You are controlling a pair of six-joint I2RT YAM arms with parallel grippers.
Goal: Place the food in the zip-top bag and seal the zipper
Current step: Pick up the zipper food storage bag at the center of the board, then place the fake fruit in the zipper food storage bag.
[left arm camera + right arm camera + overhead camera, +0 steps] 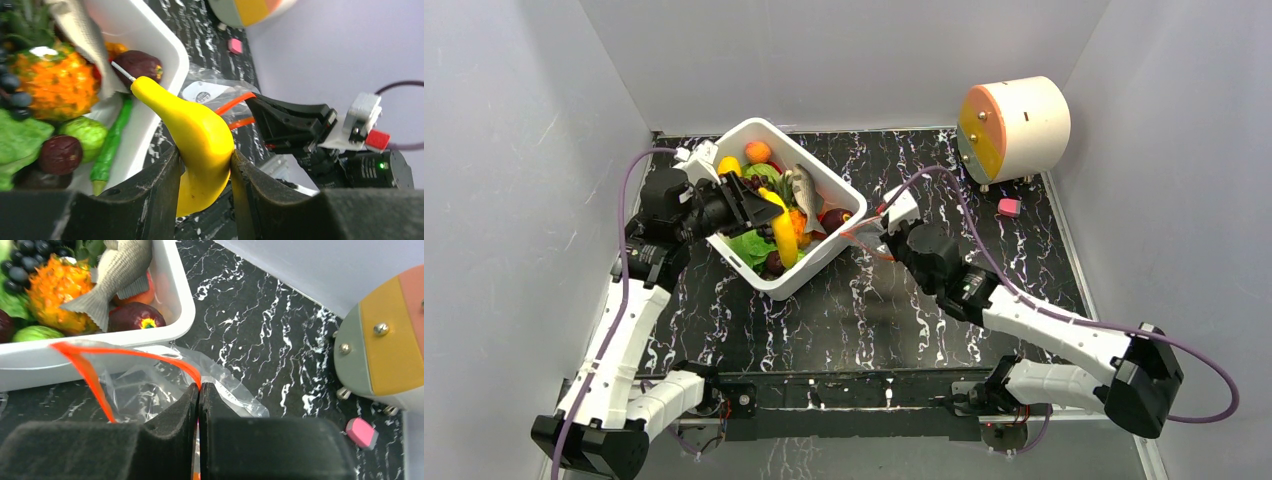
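Left wrist: left gripper (204, 155) is clamped on the yellow squash (192, 125), one finger on each side of its middle. The squash's stem end points away, up over the rim of the white tub (167, 47). Past the squash, the zip-top bag (210, 90) sits just beside the tub, white label up, with the right gripper (252, 102) at its red edge.

Right wrist: right gripper is clenched, fingers pressed together on one lip of the bag. The zipper (125, 352) arcs away from the pinch in a loop, so the mouth is open, not sealed. The bag body hangs crinkled in the air against the tub wall. Beyond it in the tub: dark red fruit (135, 317), orange pineapple (55, 290), grey fish (120, 265), grapes (22, 262) at the far end.

Top external: both arms reach in from the near edge, the left over the tub and the right at the tub's right side. Far right corner: a white drum (1014, 125) on its side, with a small pink block (1009, 207) near it.
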